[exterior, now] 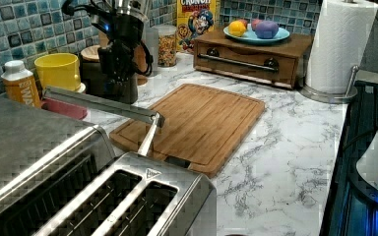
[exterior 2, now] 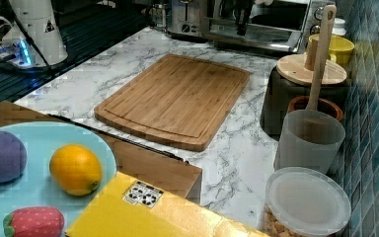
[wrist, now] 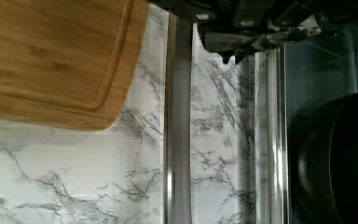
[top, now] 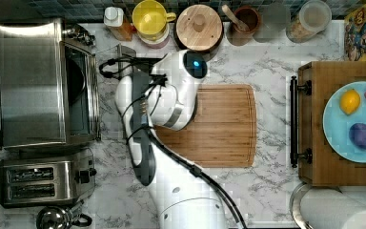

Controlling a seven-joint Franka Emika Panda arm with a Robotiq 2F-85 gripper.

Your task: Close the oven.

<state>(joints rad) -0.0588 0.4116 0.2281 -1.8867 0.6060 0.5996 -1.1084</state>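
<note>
Marble countertop runs under everything. Franka arm reaches from its base toward the top view's left, wrist over the oven door.

Toaster oven sits at the top view's left edge, brushed steel. Its glass drop-down door is open, hanging partway down and out over the counter, marble visible through the glass in the wrist view. Bar handle runs along the door's free edge, just beside the gripper.

Gripper is right at the door, above the handle in the left view. Finger state: nearly closed.

Bamboo cutting board lies flat on the far side of the handle from the oven, near the gripper and not touching the door. Dark round pan sits inside the oven cavity, past the door from the fingers.

Two-slot toaster stands just beside the oven, well apart from the gripper. Wooden drawer box with a light blue plate of toy fruit is well beyond the board. Yellow cup sits by the tiled backsplash, near the gripper.
</note>
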